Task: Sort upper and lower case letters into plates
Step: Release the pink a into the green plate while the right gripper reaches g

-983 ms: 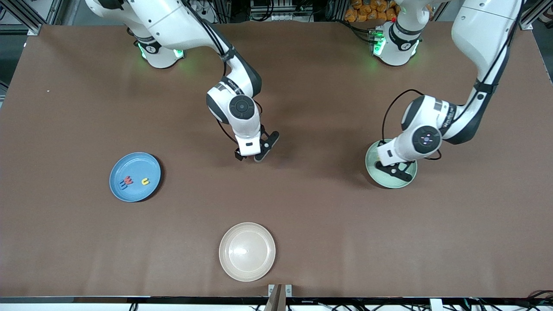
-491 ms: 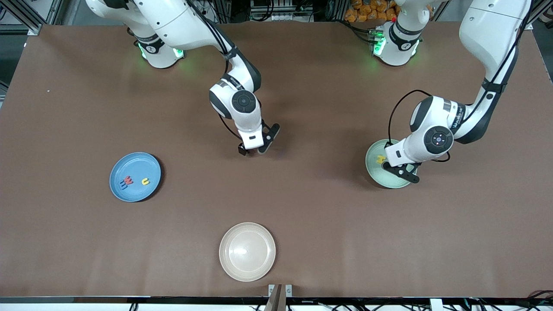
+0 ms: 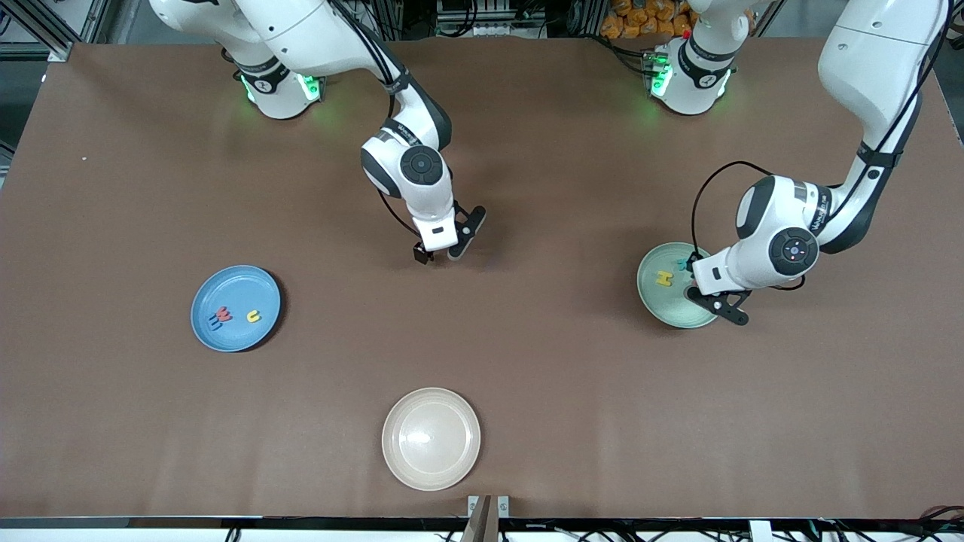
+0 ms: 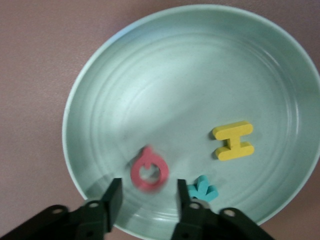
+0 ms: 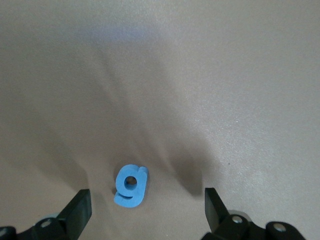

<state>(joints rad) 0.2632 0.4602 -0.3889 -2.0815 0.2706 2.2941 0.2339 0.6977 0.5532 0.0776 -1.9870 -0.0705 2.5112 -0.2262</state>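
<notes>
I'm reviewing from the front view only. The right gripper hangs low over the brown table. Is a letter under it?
Observer: Yes. A flat blue lowercase g lies on the table between the right gripper's open fingers, untouched.
Operator: In the pale mint green round plate I see a yellow H and something teal. Anything else?
Observer: A round red letter lies there too.
Operator: Is the left gripper holding anything?
Observer: No, its jaws stand apart over the plate, empty.
</notes>
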